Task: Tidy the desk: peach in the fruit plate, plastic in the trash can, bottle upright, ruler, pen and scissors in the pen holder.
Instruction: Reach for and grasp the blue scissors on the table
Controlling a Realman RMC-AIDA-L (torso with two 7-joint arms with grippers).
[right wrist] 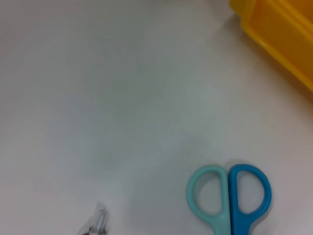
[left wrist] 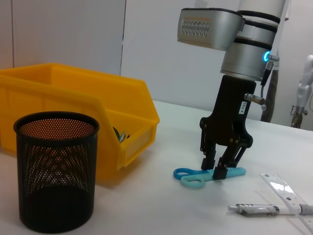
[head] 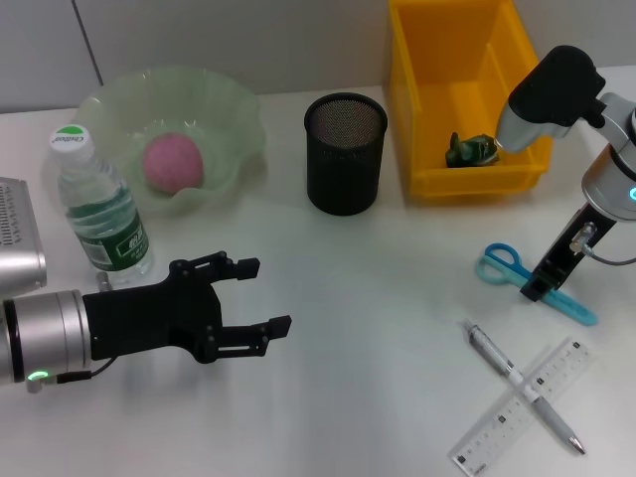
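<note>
Gripping the scissors (head: 532,279), we are holding the right claw (head: 537,289) still, straight down over the blades, its fingers closed on them and their tips at or almost touching the desk (head: 378,338); the left wrist view shows the scissors lying flat directly beneath this claw, loops pointing away from it toward the yellow trash can (head: 467,99). To do this well, we are judging that the fingers should straddle the blades squarely, just past the pivot, so the pair does not swivel when lifted. The mesh pen holder (head: 345,152) is standing well off from the claw, beyond the trash can's near corner, so the carry needs height to clear its rim. The pen (head: 522,386) and ruler (head: 522,402) are lying crossed near the claw, apart from the scissors. The left claw (head: 266,295) is hovering idle and spread beside the upright bottle (head: 99,211); the peach (head: 173,162) is sitting in the fruit plate (head: 238,119).
</note>
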